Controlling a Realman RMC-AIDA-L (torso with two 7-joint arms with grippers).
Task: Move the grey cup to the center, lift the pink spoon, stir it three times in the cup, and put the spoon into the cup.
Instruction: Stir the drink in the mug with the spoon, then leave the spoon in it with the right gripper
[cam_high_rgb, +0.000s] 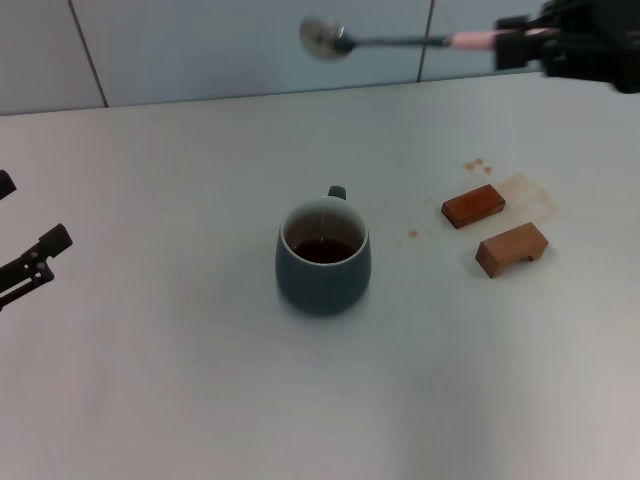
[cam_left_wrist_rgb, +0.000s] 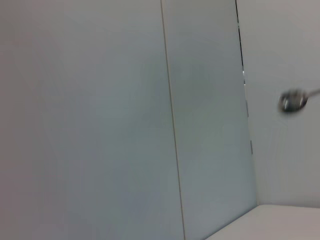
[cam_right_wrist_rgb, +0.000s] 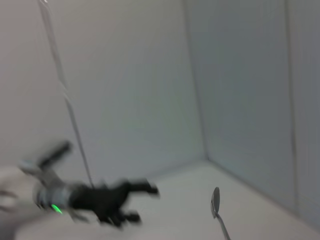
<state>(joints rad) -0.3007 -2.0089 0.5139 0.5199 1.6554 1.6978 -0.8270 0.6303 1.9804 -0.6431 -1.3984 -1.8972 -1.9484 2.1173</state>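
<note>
The grey cup (cam_high_rgb: 323, 268) stands upright in the middle of the table, handle to the far side, with brown liquid in it. My right gripper (cam_high_rgb: 522, 42) is high at the far right, shut on the pink handle of the pink spoon (cam_high_rgb: 400, 41). The spoon lies level in the air, its silver bowl pointing left, well above and behind the cup. The spoon's bowl also shows in the left wrist view (cam_left_wrist_rgb: 292, 101) and the right wrist view (cam_right_wrist_rgb: 215, 201). My left gripper (cam_high_rgb: 28, 215) is open and empty in the air at the left edge, far from the cup.
Two brown wooden blocks (cam_high_rgb: 473, 205) (cam_high_rgb: 512, 248) lie to the right of the cup, with brown stains (cam_high_rgb: 478, 165) on the table near them. A panelled wall (cam_high_rgb: 250, 45) runs along the table's far edge. The left arm (cam_right_wrist_rgb: 107, 197) shows in the right wrist view.
</note>
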